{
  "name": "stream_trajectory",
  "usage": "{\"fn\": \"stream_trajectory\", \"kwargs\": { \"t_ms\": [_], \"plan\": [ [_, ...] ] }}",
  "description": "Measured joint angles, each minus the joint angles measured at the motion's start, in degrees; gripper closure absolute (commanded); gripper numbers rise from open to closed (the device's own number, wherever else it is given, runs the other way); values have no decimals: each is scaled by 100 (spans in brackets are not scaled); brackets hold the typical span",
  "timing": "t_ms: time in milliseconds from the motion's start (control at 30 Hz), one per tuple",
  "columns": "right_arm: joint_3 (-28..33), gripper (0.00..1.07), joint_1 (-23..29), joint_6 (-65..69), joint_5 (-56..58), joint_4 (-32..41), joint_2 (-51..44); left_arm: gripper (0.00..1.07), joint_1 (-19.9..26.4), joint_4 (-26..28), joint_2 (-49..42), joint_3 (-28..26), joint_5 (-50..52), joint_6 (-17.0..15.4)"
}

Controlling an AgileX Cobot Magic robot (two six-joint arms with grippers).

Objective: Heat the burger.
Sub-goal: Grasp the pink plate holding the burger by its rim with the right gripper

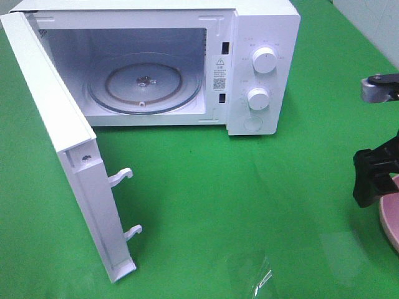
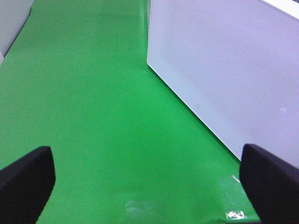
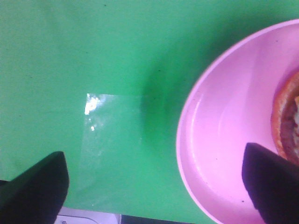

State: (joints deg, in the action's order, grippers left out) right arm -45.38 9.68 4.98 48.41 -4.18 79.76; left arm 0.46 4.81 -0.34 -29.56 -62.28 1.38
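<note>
The burger (image 3: 286, 122) shows only as a brown bun edge with a dark patty, lying on a pink plate (image 3: 219, 140) in the right wrist view. My right gripper (image 3: 154, 191) is open above the plate's rim, one fingertip (image 3: 273, 186) over the plate and the other over the green cloth. In the high view that gripper (image 1: 373, 177) hangs at the far right edge above the plate (image 1: 389, 218), and the burger is out of that view. My left gripper (image 2: 149, 186) is open and empty above the cloth beside the microwave door (image 2: 233, 70).
A white microwave (image 1: 262, 68) stands at the back with its door (image 1: 68, 162) swung wide open toward the front left. Its glass turntable (image 1: 144, 81) is bare. A shiny tape patch (image 1: 255, 274) lies on the green cloth near the front.
</note>
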Motion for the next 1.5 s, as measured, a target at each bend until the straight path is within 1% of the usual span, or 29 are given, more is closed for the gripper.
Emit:
{"fn": "stream_trajectory", "kwargs": {
  "t_ms": [33,67,167,267,567,733,933,1000,1067,1167,1267,1500],
  "plan": [
    [0,14,-138,0,34,-17,0,5,0,0,0,0,0,0],
    [0,14,-138,0,34,-17,0,5,0,0,0,0,0,0],
    [0,15,-407,0,57,-29,0,5,0,0,0,0,0,0],
    [0,16,-521,0,57,-69,0,5,0,0,0,0,0,0],
    [29,18,-539,0,-132,-126,-6,5,0,0,0,0,0,0],
    [453,19,-539,29,-733,-212,-6,5,0,0,0,0,0,0],
    [567,20,-539,160,-1008,-338,34,5,0,0,0,0,0,0],
    [579,20,-539,206,-1031,-367,143,5,0,0,0,0,0,0],
    [607,21,-539,304,-1169,-395,476,5,0,0,0,0,0,0],
    [607,22,-539,309,-1209,-413,561,5,0,0,0,0,0,0],
    [607,22,-539,350,-1346,-470,917,5,0,0,0,0,0,0],
    [607,23,-539,487,-1633,-556,1392,5,0,0,0,0,0,0]
  ]
}}
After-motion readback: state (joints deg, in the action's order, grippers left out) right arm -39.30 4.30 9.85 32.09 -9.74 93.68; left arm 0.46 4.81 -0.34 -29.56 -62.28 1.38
